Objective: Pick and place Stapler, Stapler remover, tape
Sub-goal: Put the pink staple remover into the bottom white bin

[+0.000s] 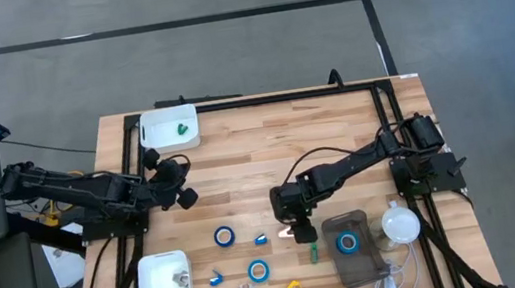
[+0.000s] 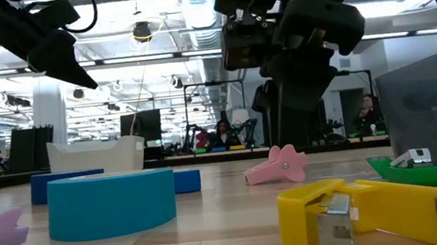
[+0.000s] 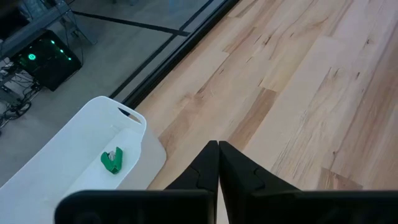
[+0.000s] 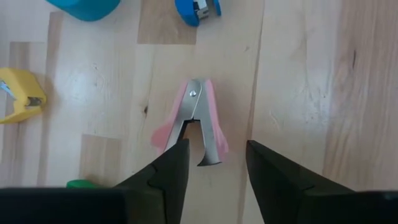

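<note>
1. Hovering with fingers spread, the right gripper (image 4: 211, 171) sits over the pink staple remover (image 4: 194, 121), mid-table near the blue tape rolls (image 1: 224, 235).
2. Light, stiff, probably slippery; pinch its plastic sides.
3. Left gripper (image 3: 217, 168) waits pressed together, far-left.

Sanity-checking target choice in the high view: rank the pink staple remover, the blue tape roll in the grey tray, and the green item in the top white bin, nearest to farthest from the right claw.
1. Pink staple remover: right beside the open right claw, on the bare wood.
2. Blue tape roll: in the grey tray, toward the right arm's side.
3. Green item: in the white bin at the far edge, near the left arm.
</note>
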